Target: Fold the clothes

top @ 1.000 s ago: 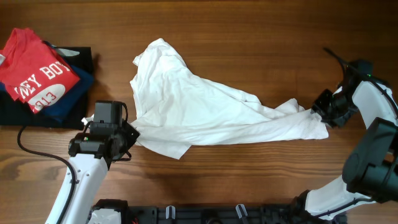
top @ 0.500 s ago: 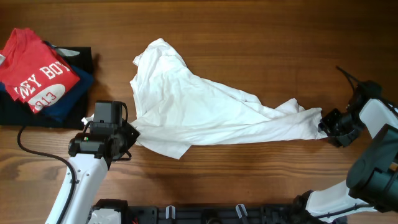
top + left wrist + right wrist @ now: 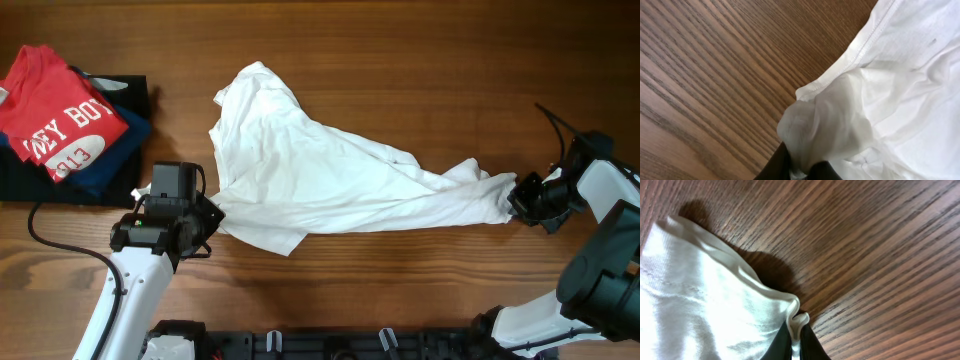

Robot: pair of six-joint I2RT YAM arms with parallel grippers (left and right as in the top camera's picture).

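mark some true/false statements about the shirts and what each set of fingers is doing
1. The white T-shirt lies stretched out across the table. True.
2. The right fingers are open over bare wood. False: they are shut on an edge of the white T-shirt.
3. The red shirt sits on dark folded clothes. True.
4. The left fingers hold the red shirt. False: they pinch the white T-shirt.
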